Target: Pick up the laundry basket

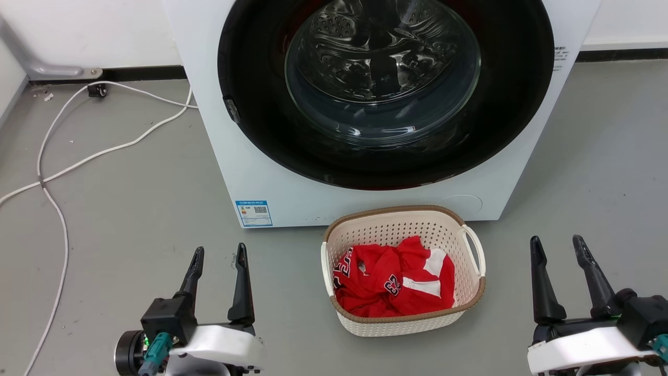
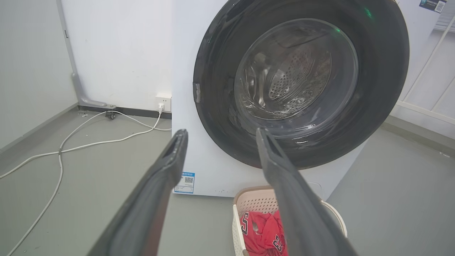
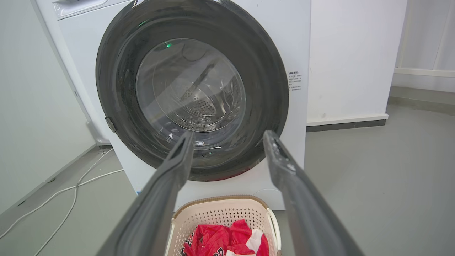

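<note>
At the lower middle of the head view, the laundry basket point(image 1: 386, 325) sits on the grey floor point(image 1: 146, 209), just before the washer point(image 1: 261, 156), with a red jersey point(image 1: 396, 284) inside. The left tool point(image 1: 219, 249) and right tool point(image 1: 556, 239) flank it, both spread wide, empty and well apart from it. It seems best to bring each inward onto a white loop handle point(image 1: 476, 250), close evenly, then lift level.

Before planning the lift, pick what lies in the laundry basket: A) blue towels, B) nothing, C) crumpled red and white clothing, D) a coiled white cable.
C: the laundry basket, on the floor before the washer, holds crumpled red and white clothing.
</note>
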